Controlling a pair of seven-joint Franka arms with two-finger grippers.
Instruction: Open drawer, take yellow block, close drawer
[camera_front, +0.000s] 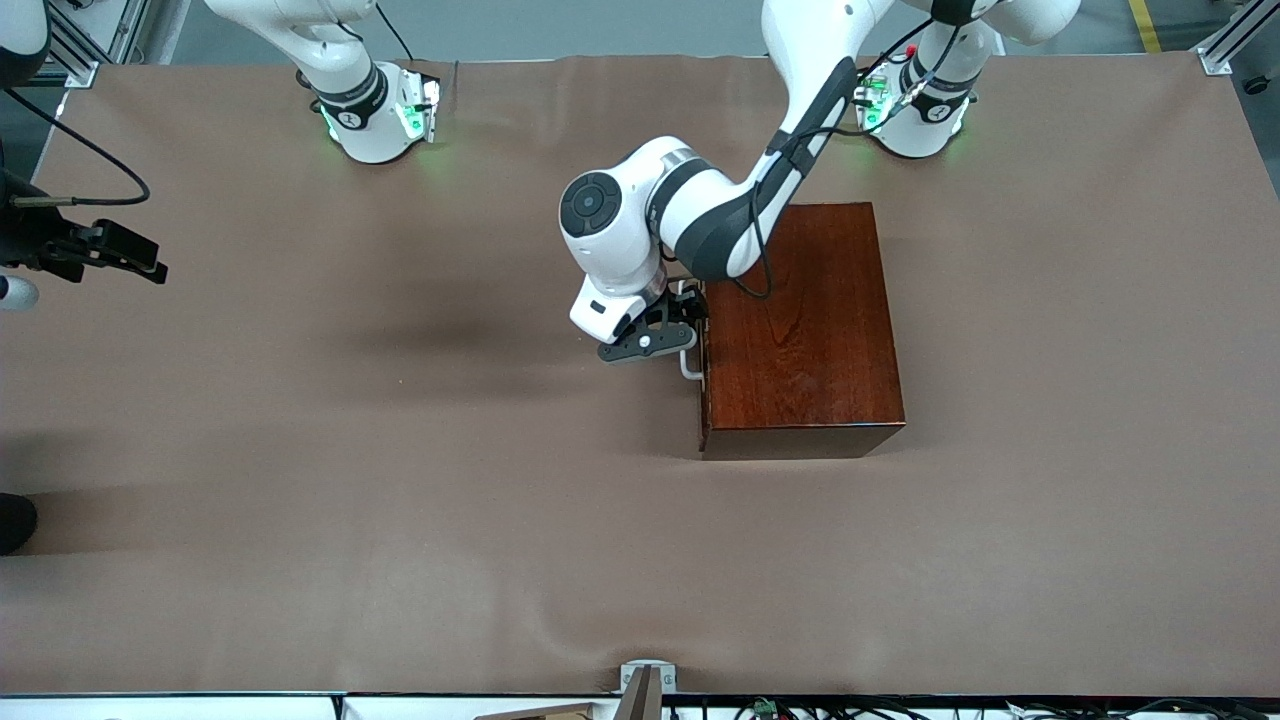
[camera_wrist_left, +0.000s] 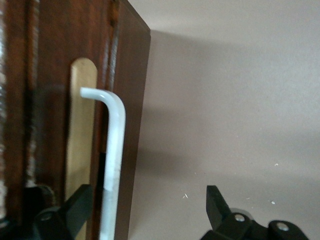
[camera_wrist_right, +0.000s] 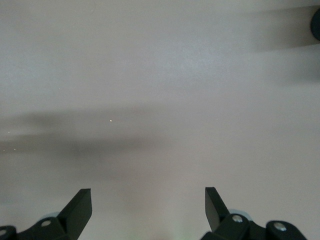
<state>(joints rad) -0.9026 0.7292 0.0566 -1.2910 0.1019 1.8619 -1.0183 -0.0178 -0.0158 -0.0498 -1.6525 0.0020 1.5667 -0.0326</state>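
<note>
Clearly still at the opening step: drawer (camera_front: 703, 370) shut flush in the mahogany box (camera_front: 800, 320), front facing nine o'clock toward the right arm's end of the table. Left gripper (camera_front: 668, 335) spread wide, straddling the white handle (camera_wrist_left: 114, 160), nothing clamped yet. Right gripper (camera_wrist_right: 148, 205) also released, waiting over bare table (camera_front: 350, 480) at the nine o'clock edge. Yellow block nowhere visible, presumably inside the drawer. Risks: one finger (camera_wrist_left: 75, 207) sitting near the wood, liable to jam against the front on closing; a shallow bite slipping off the bar; an off-axis pull dragging the whole box.
</note>
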